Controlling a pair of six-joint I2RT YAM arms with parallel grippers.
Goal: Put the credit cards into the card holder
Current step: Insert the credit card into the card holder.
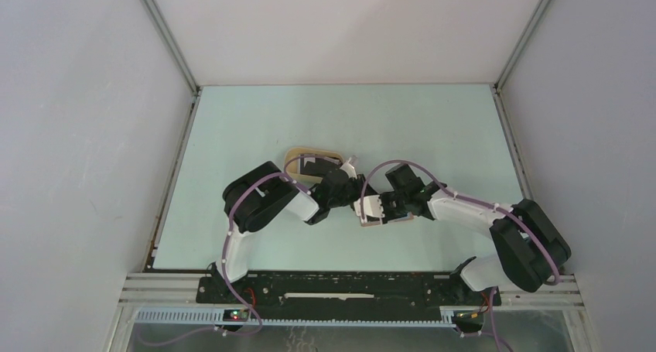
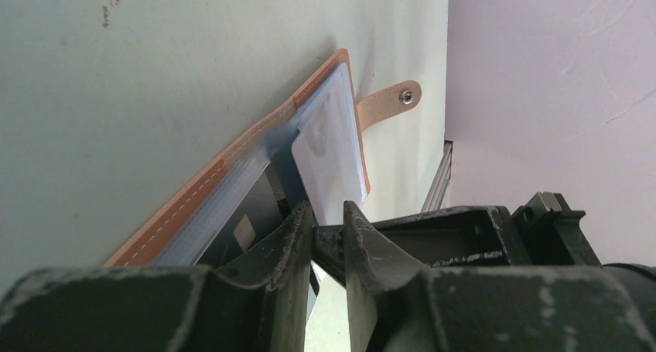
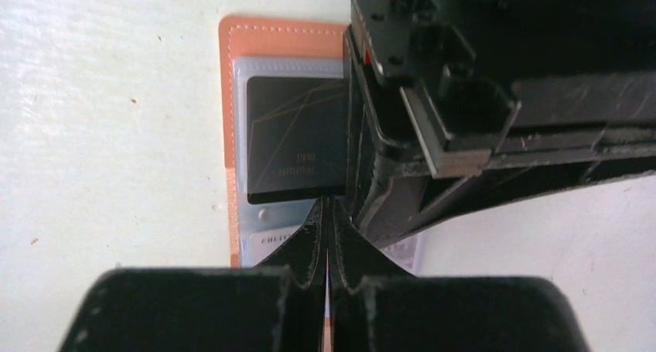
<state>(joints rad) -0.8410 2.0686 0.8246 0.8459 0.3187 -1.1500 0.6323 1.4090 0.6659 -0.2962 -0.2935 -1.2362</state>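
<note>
The card holder [image 2: 201,189] lies open on the table, reddish-brown leather with light blue pockets and a snap tab [image 2: 394,100]. A whitish credit card [image 2: 329,135] sticks out of a pocket, and its near edge reaches my left gripper [image 2: 329,217], whose jaws stand slightly apart. Beside it a dark card [image 2: 255,213] sits in a pocket. In the right wrist view a black card [image 3: 294,135] lies in the holder [image 3: 232,97] above a pale lettered card [image 3: 267,240]. My right gripper [image 3: 329,205] is shut, tips down on the pocket by the black card. From above, both grippers [image 1: 360,199] [image 1: 380,210] meet over the holder [image 1: 371,223].
An oval beige tray [image 1: 298,152] stands just behind the left arm. The left arm's black housing [image 3: 464,112] crowds the right half of the right wrist view. Grey walls close the table in on three sides.
</note>
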